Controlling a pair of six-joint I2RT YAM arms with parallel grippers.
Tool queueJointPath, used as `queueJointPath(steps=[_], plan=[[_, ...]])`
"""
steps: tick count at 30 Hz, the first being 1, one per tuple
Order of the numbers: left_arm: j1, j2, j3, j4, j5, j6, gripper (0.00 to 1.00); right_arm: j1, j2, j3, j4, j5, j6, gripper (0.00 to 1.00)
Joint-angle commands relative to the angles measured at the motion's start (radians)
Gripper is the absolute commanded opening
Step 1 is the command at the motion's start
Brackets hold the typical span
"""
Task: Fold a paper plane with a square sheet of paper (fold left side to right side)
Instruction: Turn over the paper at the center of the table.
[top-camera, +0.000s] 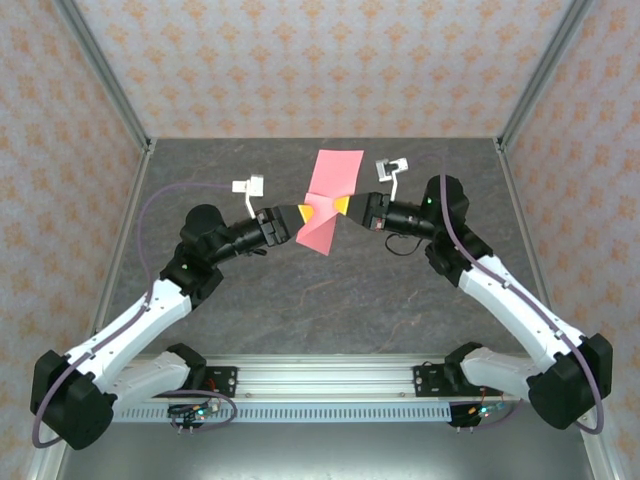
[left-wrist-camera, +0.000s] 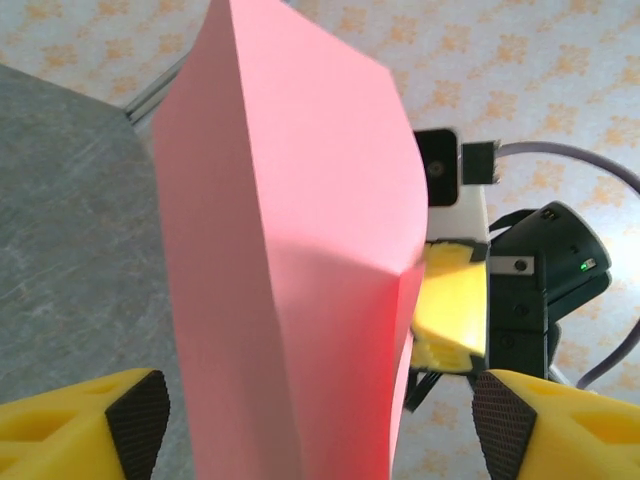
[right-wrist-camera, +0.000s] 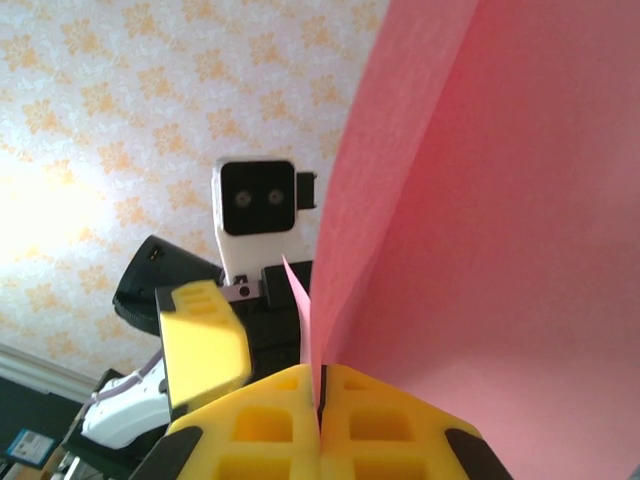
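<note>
The square sheet of paper (top-camera: 331, 192), pink-red and bent along a soft crease, hangs in the air above the grey table (top-camera: 300, 300) between both arms. My right gripper (top-camera: 343, 205) pinches its right edge, with the yellow jaws pressed together on the paper (right-wrist-camera: 500, 220) in the right wrist view (right-wrist-camera: 321, 385). My left gripper (top-camera: 306, 213) stands open at the sheet's left side. In the left wrist view the paper (left-wrist-camera: 290, 280) rises between its two fingers (left-wrist-camera: 320, 415), which stand wide apart and clear of it. The right gripper's yellow finger (left-wrist-camera: 450, 310) shows just behind the sheet.
Patterned walls and slanted metal frame posts (top-camera: 100, 70) enclose the table. An aluminium rail (top-camera: 325, 378) carrying both arm bases runs along the near edge. Purple cables (top-camera: 165, 192) loop beside each arm.
</note>
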Motion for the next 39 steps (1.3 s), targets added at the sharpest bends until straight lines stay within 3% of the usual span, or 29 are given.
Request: queueJointPath(steps=[1, 9, 14, 19, 22, 26, 32, 36, 39], plan=[[-0.018, 0.012, 0.045, 0.094, 0.034, -0.027, 0.72, 0.019, 0.0, 0.034, 0.041, -0.038, 0.016, 0.02], [-0.041, 0.015, 0.058, 0.054, 0.02, 0.001, 0.43, 0.024, -0.017, 0.014, 0.057, -0.034, 0.029, 0.03], [-0.046, 0.003, 0.056, 0.037, 0.013, 0.013, 0.33, 0.024, -0.022, 0.005, 0.021, -0.026, 0.014, 0.07], [-0.062, -0.025, 0.061, -0.08, -0.034, 0.089, 0.17, 0.024, -0.05, 0.001, -0.094, 0.014, -0.055, 0.19], [-0.086, -0.05, 0.071, -0.218, -0.099, 0.179, 0.11, 0.023, -0.075, 0.034, -0.283, 0.09, -0.175, 0.31], [-0.147, -0.076, 0.091, -0.452, -0.29, 0.328, 0.06, 0.022, -0.096, 0.127, -0.672, 0.359, -0.385, 0.46], [-0.295, -0.02, 0.14, -0.782, -0.713, 0.447, 0.0, 0.022, -0.099, 0.195, -1.061, 1.045, -0.45, 0.62], [-0.449, 0.121, 0.231, -1.035, -1.106, 0.378, 0.0, 0.023, -0.147, 0.163, -1.154, 1.362, -0.408, 0.73], [-0.516, 0.288, 0.339, -1.258, -1.309, 0.222, 0.0, 0.023, -0.218, 0.114, -1.143, 1.457, -0.389, 0.81]])
